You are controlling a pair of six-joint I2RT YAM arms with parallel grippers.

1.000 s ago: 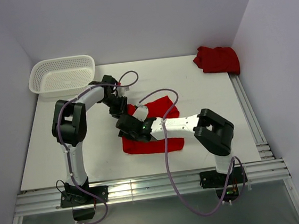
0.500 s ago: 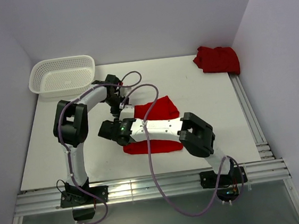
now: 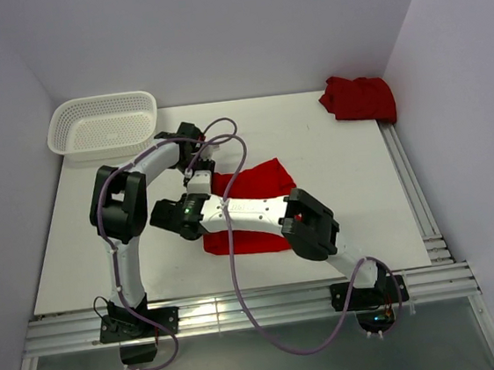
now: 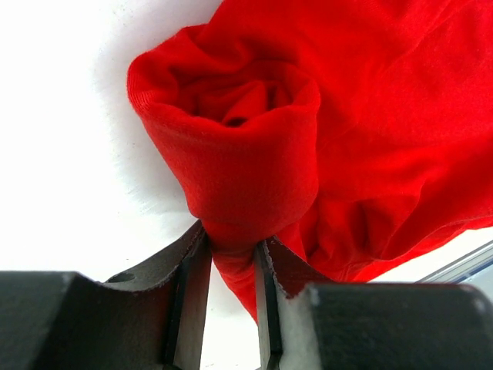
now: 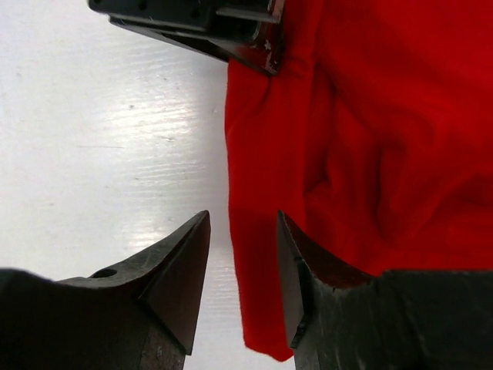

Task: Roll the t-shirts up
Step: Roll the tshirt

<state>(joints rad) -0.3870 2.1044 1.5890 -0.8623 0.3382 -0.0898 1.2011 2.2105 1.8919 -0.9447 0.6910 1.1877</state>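
Left of centre, the left gripper [image 4: 231, 245] pinches the rolled end of the red t-shirt [image 4: 254, 146], clamped tight. Across swings the right gripper [image 5: 243, 231], arriving at that same left edge, jaws apart and narrowing round the hem, likely for a second grip to carry the roll on. From above, the right arm [image 3: 259, 212] hides the roll's length. Far right, the other t-shirt [image 3: 357, 98] waits crumpled.

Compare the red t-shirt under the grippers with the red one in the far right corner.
The middle t-shirt lies mostly flat with one edge rolled up; the corner t-shirt is a crumpled heap. The left gripper pinches the middle t-shirt's roll and the right gripper straddles its edge with jaws apart; nothing touches the corner t-shirt. Both are plain bright red cloth.
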